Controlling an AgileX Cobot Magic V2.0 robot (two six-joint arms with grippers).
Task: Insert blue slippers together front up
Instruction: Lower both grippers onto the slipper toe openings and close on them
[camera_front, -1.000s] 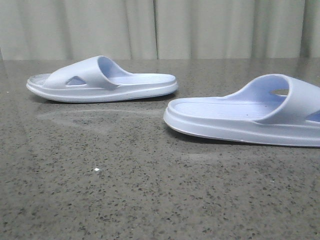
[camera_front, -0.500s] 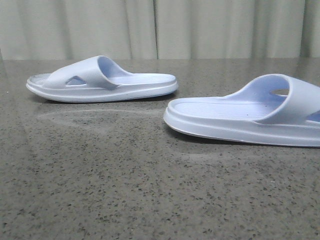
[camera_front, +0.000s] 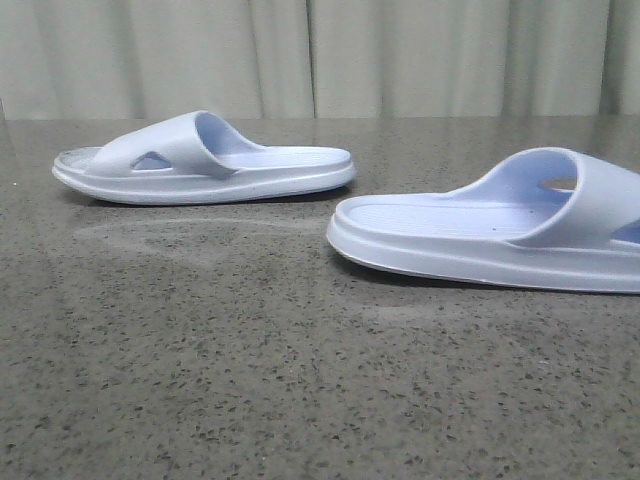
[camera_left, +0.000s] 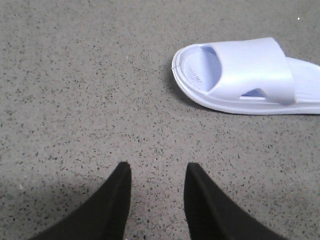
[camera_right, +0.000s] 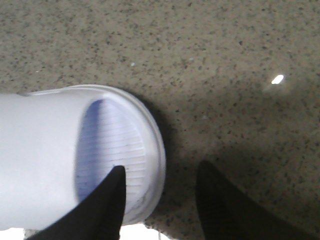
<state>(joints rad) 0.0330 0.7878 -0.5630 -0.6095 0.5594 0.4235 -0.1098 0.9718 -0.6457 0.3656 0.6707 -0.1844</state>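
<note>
Two blue slippers, one upper left (camera_front: 205, 160), one right (camera_front: 490, 225), unmoved on the table (camera_front: 250, 380); both end effectors, left (camera_left: 155, 187) and right (camera_right: 160, 192), released.

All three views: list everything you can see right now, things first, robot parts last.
blue slippers: 2, pale blue-lavender, soles down and apart on the table; one far left, one nearer at right, cut off by the frame edge.
table: 1, dark grey speckled stone, under both slippers.
curtain: 1, pale grey-green, behind the table.
left gripper: 1, black fingers, open, over bare table beside the left slipper's toe end.
right gripper: 1, black fingers, open, over the open end of the right slipper, holding nothing.
</note>
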